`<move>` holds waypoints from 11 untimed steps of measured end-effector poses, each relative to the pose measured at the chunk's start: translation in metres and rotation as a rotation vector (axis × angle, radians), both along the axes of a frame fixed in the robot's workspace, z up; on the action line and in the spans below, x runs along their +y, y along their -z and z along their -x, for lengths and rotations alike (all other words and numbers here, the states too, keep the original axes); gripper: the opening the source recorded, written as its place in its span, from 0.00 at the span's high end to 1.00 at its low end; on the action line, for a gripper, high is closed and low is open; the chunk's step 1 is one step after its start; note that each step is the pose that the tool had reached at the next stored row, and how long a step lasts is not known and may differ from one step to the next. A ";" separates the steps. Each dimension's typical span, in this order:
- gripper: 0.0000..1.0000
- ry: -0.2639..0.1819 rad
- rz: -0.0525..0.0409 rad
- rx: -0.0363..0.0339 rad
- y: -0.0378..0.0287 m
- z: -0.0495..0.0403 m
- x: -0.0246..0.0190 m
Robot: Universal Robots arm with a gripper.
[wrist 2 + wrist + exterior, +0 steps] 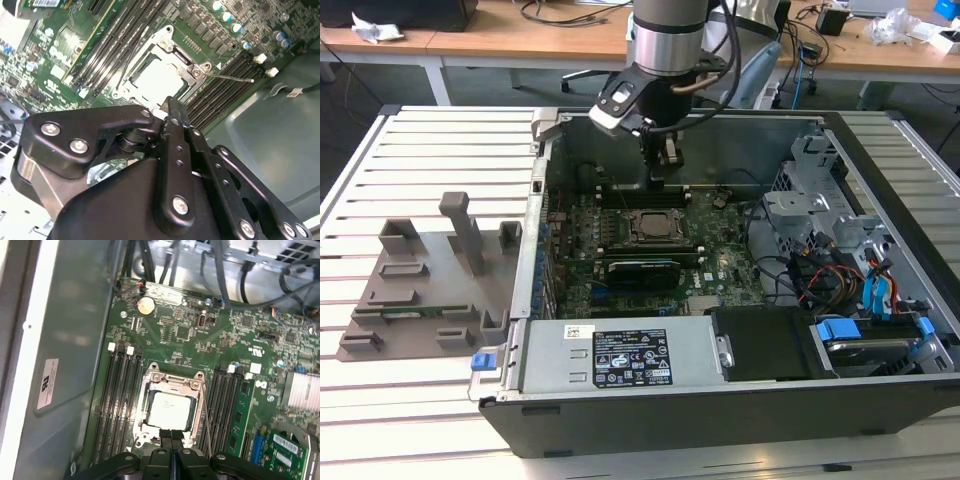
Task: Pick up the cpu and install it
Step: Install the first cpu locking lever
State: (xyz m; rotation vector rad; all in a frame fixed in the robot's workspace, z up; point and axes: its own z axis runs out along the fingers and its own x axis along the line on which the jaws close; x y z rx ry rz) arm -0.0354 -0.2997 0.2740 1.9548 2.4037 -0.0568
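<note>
First wrist view, and the cpu is lying flat in the silvery metal socket frame, silvery-white metal top facing up. It's a square, so no long axis to call. Its edges run true with the frame and parallel to the dark memory slots flanking it on both sides. The top looks smooth and matte, bright against the green motherboard with its speckle of tiny components. A thin wire lever runs along one side of the frame, and there's a round coin battery farther up the board.

Now the gripper: black metal fingers pressed together, just a hairline seam between them and nothing held. The tips hang over the frame's near edge. In the second wrist view the bolted black linkages loom large, with the same closed tip just short of the chip. In the exterior view the arm reaches down into the open computer case, with the gripper above the socket and apart from it. A grey tray sits on the slatted table beside the case.
</note>
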 end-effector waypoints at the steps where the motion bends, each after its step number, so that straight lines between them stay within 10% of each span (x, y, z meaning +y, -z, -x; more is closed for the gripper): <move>1: 0.89 -0.012 0.0000 0.0000 0.0000 0.0000 0.0000; 11: 0.89 -0.218 0.0000 0.0000 0.0000 0.0000 0.0000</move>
